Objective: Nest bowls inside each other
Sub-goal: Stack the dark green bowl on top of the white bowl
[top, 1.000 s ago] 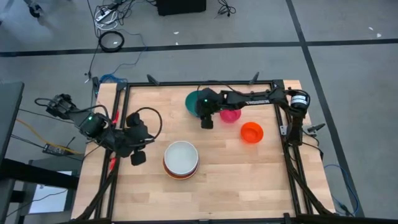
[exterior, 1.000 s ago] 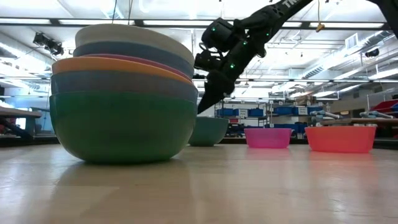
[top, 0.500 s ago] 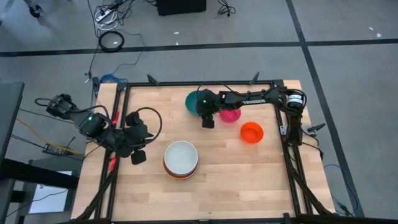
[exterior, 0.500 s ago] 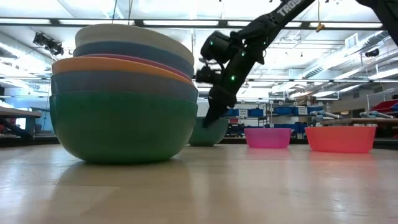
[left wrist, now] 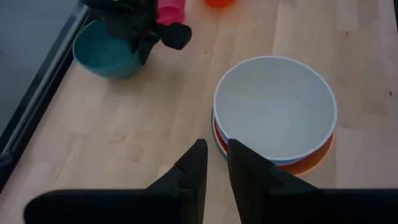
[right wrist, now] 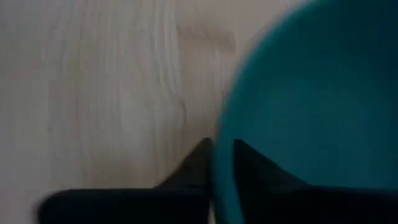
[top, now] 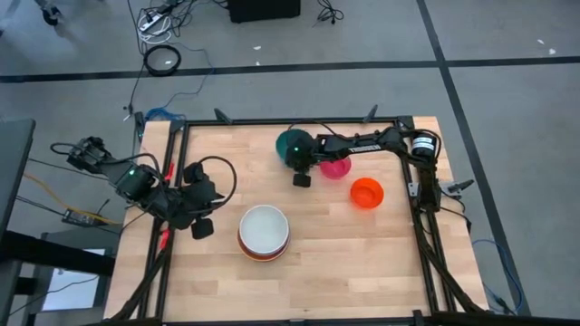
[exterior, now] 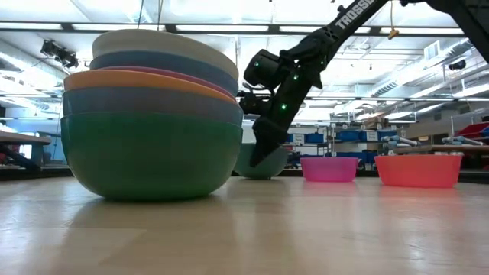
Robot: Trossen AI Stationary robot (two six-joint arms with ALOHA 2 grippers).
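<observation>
A teal bowl (top: pixel 288 145) stands at the far middle of the table, with my right gripper (right wrist: pixel 216 163) closing on its rim. To its right stand a magenta bowl (top: pixel 338 167) and a red-orange bowl (top: pixel 367 193). Near the table's middle, several bowls sit nested in a stack (top: pixel 264 232), a white one on top and a dull green one (exterior: pixel 151 156) at the bottom. My left gripper (left wrist: pixel 214 163) hangs above the table to the left of the stack, with a narrow gap between its fingers and nothing in it. My right gripper has the teal bowl's rim (right wrist: pixel 219 140) between its fingers, on the bowl's near-right side: one finger (right wrist: pixel 249 163) inside the bowl, the other (right wrist: pixel 196 163) outside. The fingers slant down from above. The bowl (exterior: pixel 263 164) rests with its base on the table.
Black frame rails (top: pixel 290 120) run along the table's far, left and right edges. Bare wood (top: pixel 362 263) lies in front of the stack and at the near right. The magenta bowl stands close beside my right arm.
My right gripper has sunk toward the teal bowl, and its fingers now stand on either side of the rim. The teal bowl has shifted a little toward the table's right edge.
</observation>
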